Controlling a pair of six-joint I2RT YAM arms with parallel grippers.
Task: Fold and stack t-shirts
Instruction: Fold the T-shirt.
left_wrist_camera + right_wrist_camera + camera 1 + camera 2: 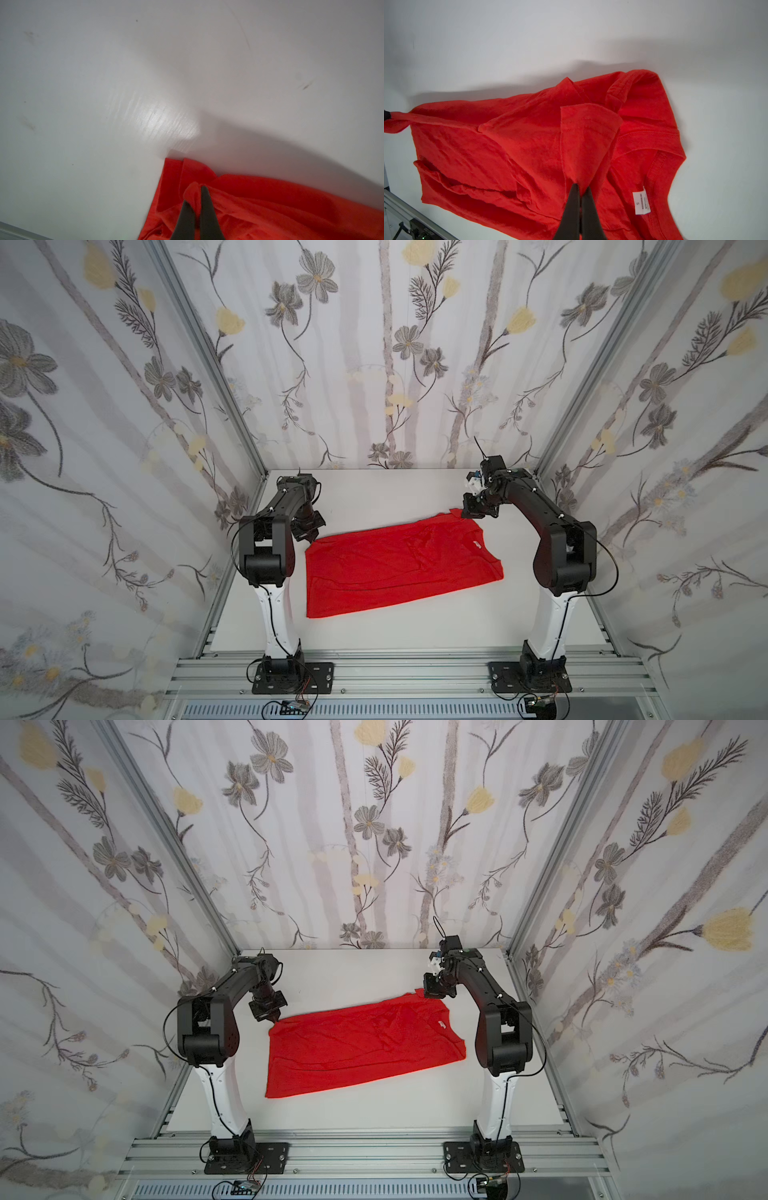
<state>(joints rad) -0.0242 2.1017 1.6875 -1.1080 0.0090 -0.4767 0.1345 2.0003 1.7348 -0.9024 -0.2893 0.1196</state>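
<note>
A flat white tabletop (pixel 374 497) fills the lower middle of both top views. It is walled on three sides by pale fabric curtains printed with grey and yellow flowers (pixel 374 364). A ribbed aluminium rail (pixel 407 674) runs along the bottom edge and carries both arm bases. The plain bright red short-sleeved fabric t-shirt (pixel 399 568) lies spread and creased at the centre of the tabletop, with its small white neck label (pixel 476 544) toward its right end. At the shirt's upper left corner the left gripper (pixel 309 537) has its black fingers (pixel 207 212) clenched on a bunched bit of red hem. At the upper right corner the right gripper (pixel 471 512) has its fingers pinched together on a lifted flap of the red cloth.
</note>
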